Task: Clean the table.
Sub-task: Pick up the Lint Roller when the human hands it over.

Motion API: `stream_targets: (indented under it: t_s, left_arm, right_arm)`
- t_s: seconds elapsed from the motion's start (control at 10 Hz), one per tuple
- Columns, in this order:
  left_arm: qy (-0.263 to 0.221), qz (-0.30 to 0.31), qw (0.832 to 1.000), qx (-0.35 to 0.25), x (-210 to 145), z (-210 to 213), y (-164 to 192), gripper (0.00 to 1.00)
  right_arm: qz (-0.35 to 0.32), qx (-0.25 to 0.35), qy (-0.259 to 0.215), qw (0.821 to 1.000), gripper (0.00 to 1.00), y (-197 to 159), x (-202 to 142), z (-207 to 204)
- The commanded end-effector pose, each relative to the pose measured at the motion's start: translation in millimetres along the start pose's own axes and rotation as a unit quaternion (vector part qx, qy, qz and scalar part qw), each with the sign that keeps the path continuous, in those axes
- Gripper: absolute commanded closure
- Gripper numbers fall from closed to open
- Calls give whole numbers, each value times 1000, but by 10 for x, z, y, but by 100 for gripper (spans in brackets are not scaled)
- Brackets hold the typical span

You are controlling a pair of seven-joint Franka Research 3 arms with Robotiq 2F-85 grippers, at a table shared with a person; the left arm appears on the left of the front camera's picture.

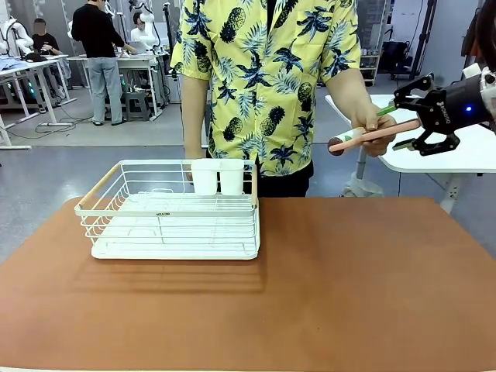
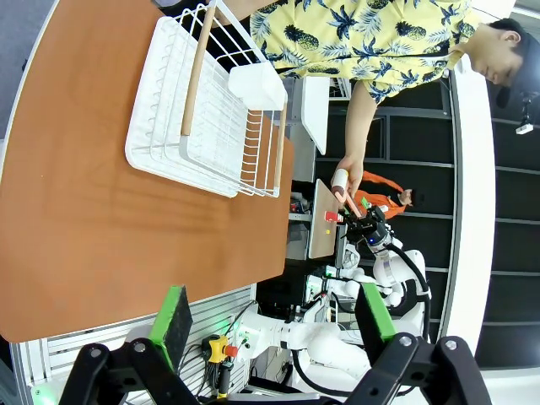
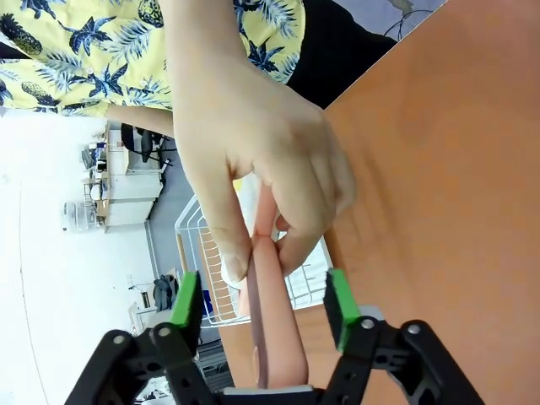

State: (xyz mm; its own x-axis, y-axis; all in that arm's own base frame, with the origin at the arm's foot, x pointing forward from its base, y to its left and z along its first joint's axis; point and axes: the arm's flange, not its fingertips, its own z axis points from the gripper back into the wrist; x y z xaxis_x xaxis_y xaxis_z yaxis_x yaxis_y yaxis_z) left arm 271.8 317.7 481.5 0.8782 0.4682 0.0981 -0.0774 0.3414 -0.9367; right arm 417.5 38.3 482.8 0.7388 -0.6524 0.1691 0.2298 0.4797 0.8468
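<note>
Right wrist view: seemingly mid-handover. Straddles pink utensil [image 3: 272, 350] with right gripper [image 3: 261, 308] half open, hand [image 3: 270, 169] at twelve o'clock (left gripper [image 2: 274, 314] agape). Needs closing next; table [image 3: 439, 211] at three o'clock.

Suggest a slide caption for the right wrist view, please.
A person's hand holds a pink utensil between the right gripper's open fingers, the table behind.
</note>
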Motion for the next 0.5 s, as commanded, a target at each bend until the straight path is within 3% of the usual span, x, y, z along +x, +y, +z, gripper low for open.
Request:
stream_targets:
  t_s: [0.0,0.4]
  left_arm:
    - [-3,-8,1000,-4,-29,11,12,0]
    - [-3,-8,1000,-4,-29,11,12,0]
  right_arm:
    - [-5,15,0,1000,48,-30,27,-10]
    - [-9,16,-1,1000,87,-61,63,13]
